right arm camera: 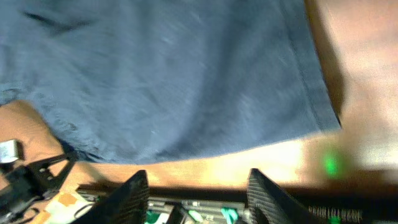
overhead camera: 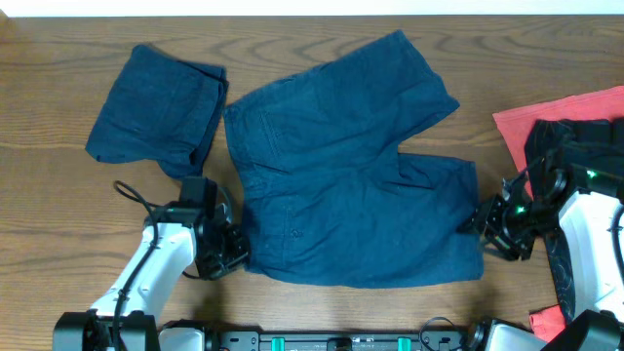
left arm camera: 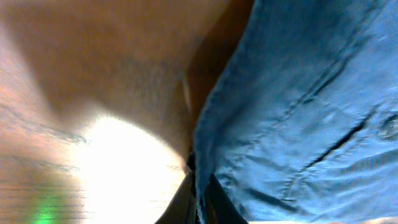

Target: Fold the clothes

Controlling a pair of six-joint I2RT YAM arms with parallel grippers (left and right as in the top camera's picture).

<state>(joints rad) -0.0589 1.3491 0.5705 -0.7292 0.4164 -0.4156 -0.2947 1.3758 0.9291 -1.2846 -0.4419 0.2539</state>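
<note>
Navy-blue shorts (overhead camera: 341, 166) lie spread flat in the middle of the table, waistband to the left, legs to the right. A second pair, folded into a navy bundle (overhead camera: 156, 107), sits at the far left. My left gripper (overhead camera: 232, 255) is shut on the near-left waistband corner of the spread shorts; the left wrist view shows the fabric edge (left arm camera: 273, 124) pinched between its fingers (left arm camera: 200, 205). My right gripper (overhead camera: 485, 226) is open beside the near leg's hem, and the right wrist view shows its fingers (right arm camera: 198, 190) apart and empty, with the hem (right arm camera: 186, 87) ahead of them.
Red cloth (overhead camera: 556, 117) with a dark garment (overhead camera: 575, 136) on it lies at the right edge, behind my right arm. The table's front edge with a black rail (overhead camera: 341, 341) runs along the bottom.
</note>
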